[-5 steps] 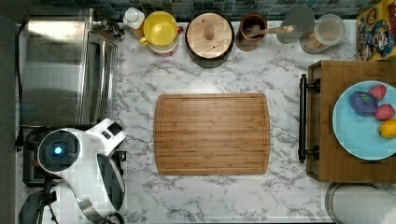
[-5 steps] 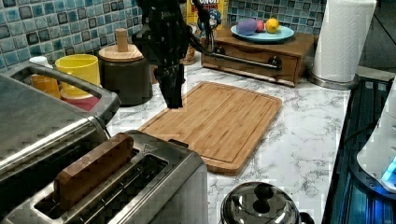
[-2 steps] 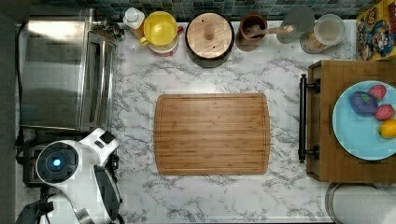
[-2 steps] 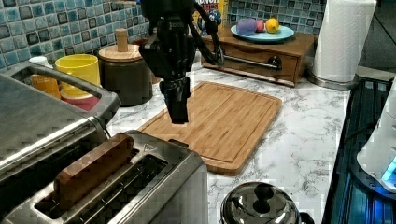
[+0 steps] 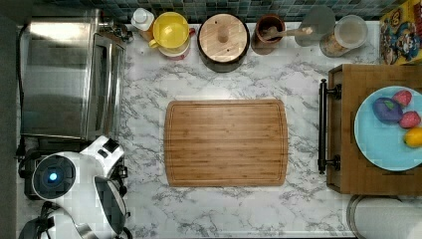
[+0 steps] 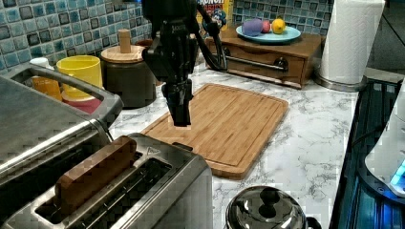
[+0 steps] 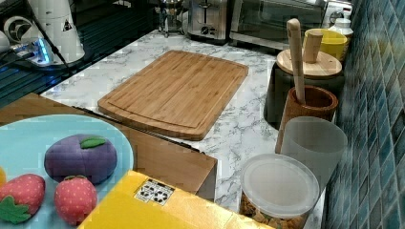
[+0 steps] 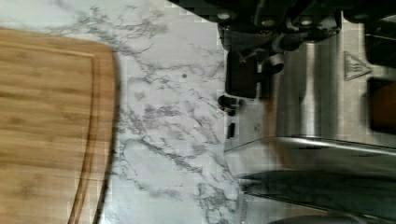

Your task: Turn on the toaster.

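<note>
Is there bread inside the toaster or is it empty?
Not empty. In the left view, a brown bread-like slice stands up out of one slot of the toaster; the slot beside it looks empty.

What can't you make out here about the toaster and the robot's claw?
- Toaster lever: in the left view the end facing the board is turned away from the camera. In the right view the toaster is too far off to tell whether it is pressed.
- Gripper: in the left view it hangs above the toaster's end; whether it is open or touching anything cannot be told.
- Top view: the arm covers the toaster.
</note>
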